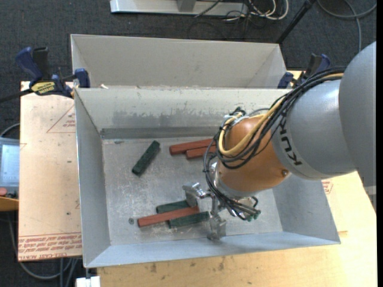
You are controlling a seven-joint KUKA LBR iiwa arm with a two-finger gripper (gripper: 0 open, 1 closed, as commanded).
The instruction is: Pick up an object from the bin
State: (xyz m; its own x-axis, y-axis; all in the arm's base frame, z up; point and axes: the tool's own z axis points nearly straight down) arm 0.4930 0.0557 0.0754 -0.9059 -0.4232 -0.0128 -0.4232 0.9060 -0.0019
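Starting at the left side of the bin (90, 178), there's a lone green block (146, 158) lying tilted on the floor, up toward the back wall and well apart from everything else. A bit to the right are two reddish-brown blocks (191, 148), side by side and touching, also near the back. Their right ends run under the arm's orange cover (248, 154).

Down near the front wall there's a little cluster of three, roughly parallel and packed together: an upper green block (173, 207), a red-brown block (163, 219) below it, and a lower green block (188, 219) just beside that one. All three lie flat on the floor.

The gripper (206, 210) sits low at the right end of that cluster. Its two silver fingers (194, 191) are spread apart, one toward the back and one toward the front wall, so it's released, not clamped on anything. The right ends of the red-brown block and the lower green block reach into the gap between them, but I can't tell if either finger actually touches them.
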